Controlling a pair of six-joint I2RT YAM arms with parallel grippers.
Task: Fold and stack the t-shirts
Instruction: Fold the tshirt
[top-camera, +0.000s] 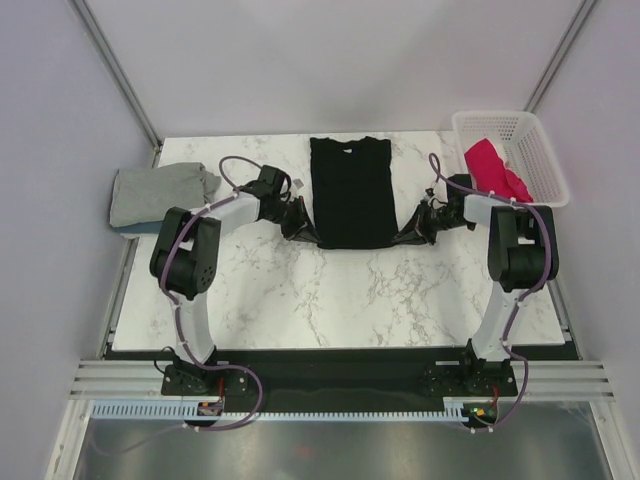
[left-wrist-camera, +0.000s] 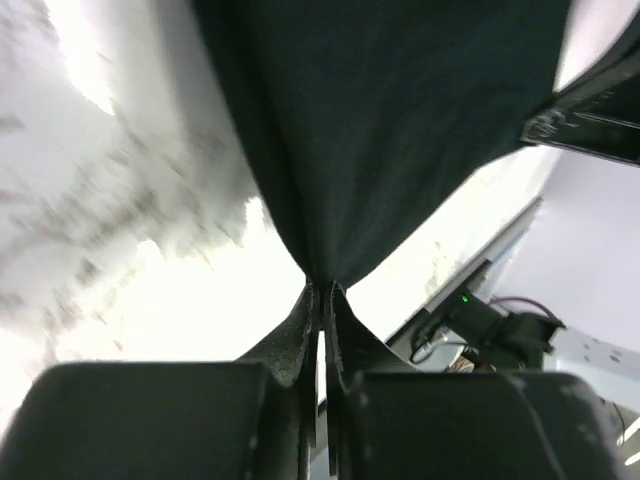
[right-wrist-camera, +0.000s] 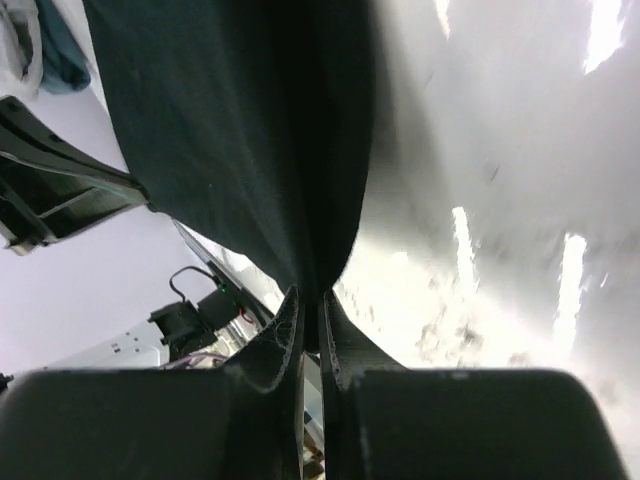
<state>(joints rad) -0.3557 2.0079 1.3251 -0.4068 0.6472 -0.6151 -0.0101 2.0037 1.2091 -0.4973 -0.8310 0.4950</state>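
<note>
Both claws are clamped on the near hem of the black t-shirt: left gripper on the near-left corner, right gripper on the near-right one. Wrist views agree. On each side the cloth runs straight into closed fingertips with no gap and fans out from the pinch.

The shirt lies flat mid-table, collar toward the far edge. It looks already narrowed to a long strip, sleeves tucked in.

Step in hand, my read: crosswise fold, hem up to collar.

Doing it well:
- Lift both corners together at the same height, or the hem skews.
- Hold the arm spacing at strip width. Closer and the middle sags; wider and the side folds pull open.
- Carry low in an arc toward the far edge so the cloth rolls over itself. The marble top looks slick, so dragging could slide the lower half.
- Land the hem square on the collar line, edges matched, then let go.
- Can't tell from the wrist views how many layers each pinch holds. If only the top layer is caught, the tucked sides will spill on the lift.

Rest of the job:
- grey t-shirt sits folded at the far-left table edge, with a blue edge showing under it.
- crimson t-shirt is bunched in the white basket at far right, not folded.

Plenty left.
</note>
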